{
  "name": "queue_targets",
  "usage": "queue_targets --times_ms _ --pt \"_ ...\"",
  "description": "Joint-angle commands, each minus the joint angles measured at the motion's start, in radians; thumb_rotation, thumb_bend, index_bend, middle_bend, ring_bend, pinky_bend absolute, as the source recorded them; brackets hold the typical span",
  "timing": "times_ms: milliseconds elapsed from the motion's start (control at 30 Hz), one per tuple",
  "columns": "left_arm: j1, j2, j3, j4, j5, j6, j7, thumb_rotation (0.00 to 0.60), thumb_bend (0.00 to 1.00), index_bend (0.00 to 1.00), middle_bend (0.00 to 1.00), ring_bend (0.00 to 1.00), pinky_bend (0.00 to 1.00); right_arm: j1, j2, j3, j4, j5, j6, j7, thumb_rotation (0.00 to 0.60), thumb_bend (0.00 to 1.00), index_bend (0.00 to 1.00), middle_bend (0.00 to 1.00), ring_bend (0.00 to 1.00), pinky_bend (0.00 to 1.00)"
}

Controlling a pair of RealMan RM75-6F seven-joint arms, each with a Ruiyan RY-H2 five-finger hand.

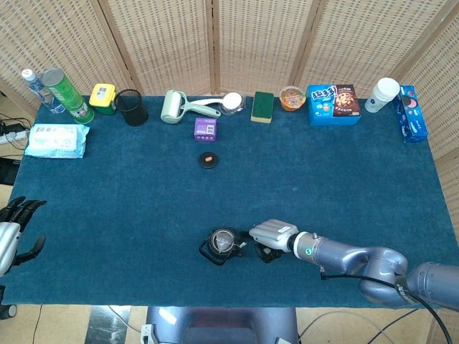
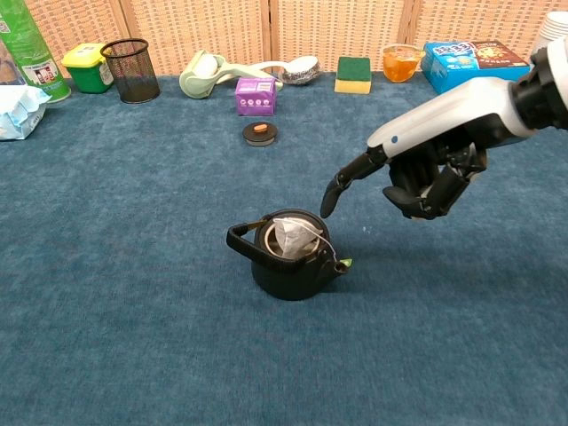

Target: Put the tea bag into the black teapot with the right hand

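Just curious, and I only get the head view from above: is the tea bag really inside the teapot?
Observer: In the chest view the tea bag stands in the teapot's mouth, its top poking above the rim.
Visitor: Is the hand holding it?
Observer: No. The right hand holds nothing; one finger points down toward the pot without touching it.
Visitor: And the string?
Observer: It drapes over the rim, with its green tag beside the spout.

Teapot (image 2: 288,262) black, tea bag (image 2: 291,238) white with a green tag (image 2: 344,263). Bench (image 2: 133,266) cloth dark teal. Right robot hand (image 2: 417,173): silver back, black fingers (image 2: 342,186).
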Motion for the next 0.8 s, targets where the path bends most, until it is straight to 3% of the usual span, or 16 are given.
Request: queue_targets --times_ms 33,367,800 --pt "0.000 0.000 0.000 0.000 -0.001 -0.001 -0.001 0.600 0.45 0.16 0.18 0.08 0.16 0.008 -0.008 0.008 0.005 0.021 -0.001 -0.018 0.600 0.94 0.13 1.00 1.00 1.00" --pt "-0.001 -0.004 0.001 0.015 -0.010 -0.010 -0.014 0.600 0.45 0.16 0.18 0.08 0.16 0.034 -0.050 0.025 0.017 0.118 -0.011 -0.111 0.600 0.92 0.13 1.00 1.00 1.00" --pt "0.002 0.003 0.004 0.020 -0.005 -0.005 -0.030 0.600 0.45 0.16 0.18 0.08 0.16 0.065 -0.127 0.008 0.052 0.246 -0.015 -0.242 0.600 0.92 0.13 1.00 1.00 1.00"
